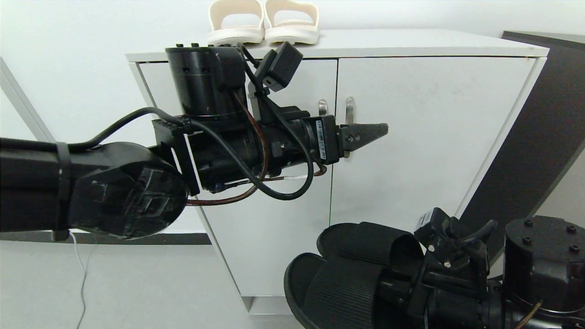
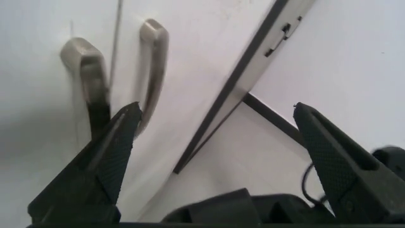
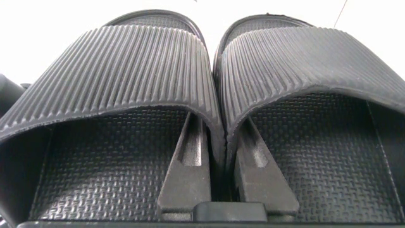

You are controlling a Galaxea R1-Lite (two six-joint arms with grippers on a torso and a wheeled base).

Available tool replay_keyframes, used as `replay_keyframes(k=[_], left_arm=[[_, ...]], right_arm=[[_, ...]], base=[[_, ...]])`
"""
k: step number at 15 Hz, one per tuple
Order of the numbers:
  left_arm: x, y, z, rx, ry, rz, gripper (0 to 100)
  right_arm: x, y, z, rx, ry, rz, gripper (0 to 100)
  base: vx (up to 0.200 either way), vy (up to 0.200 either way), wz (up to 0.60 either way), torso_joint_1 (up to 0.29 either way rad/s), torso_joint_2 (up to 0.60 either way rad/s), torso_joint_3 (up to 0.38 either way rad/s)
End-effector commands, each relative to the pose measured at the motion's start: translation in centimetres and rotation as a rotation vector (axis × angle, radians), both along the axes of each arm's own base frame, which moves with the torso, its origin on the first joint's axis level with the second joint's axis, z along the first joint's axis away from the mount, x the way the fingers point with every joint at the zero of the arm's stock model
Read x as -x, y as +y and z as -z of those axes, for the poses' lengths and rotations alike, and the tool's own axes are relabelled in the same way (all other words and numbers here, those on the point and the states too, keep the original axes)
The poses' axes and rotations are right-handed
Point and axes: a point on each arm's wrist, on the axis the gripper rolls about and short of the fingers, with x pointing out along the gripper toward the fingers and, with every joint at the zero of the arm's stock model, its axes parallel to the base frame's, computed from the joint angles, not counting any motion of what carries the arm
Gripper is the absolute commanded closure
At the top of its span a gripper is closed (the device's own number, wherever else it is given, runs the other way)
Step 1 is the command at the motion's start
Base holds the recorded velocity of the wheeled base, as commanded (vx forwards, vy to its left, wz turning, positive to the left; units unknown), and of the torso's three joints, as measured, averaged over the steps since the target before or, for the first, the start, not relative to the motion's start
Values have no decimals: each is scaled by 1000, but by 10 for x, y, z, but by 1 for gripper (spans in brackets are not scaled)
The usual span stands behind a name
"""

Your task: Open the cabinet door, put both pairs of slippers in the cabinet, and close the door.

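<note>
Left end effector, spread wide, faces the door handles, ready to pull; right end effector pinches 2 black slippers together.

Two cream slippers, two black slippers, one cabinet, two doors, two handles

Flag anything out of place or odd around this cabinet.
Nothing is damaged or spilled. The cream slippers sit on top of the shut cabinet rather than inside it. The right gripper holds the black slippers pinched together.
</note>
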Motion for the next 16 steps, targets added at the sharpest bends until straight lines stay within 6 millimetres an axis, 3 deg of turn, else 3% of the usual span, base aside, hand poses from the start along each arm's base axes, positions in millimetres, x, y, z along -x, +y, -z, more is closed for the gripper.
replay_keyframes(k=[1,8,9,13,16], left_arm=[[-8,-7,5,-5,7,-16,0],[-26,-20,9,-4,7,-68,0],[-26,-20,10,-6,9,-70,100],[-20,-15,8,8,31,-66,100],[3,-5,7,-1,40,-34,100]], right_arm=[[0,0,2,6,4,-1,100],[0,0,2,8,4,-1,100],[0,0,2,8,4,-1,100],[1,0,4,14,7,-6,100],[10,-4,10,30,-9,-63,100]], base=[[0,0,0,0,0,0],[0,0,0,0,0,0],[0,0,0,0,0,0],[0,0,0,0,0,0],[0,0,0,0,0,0]])
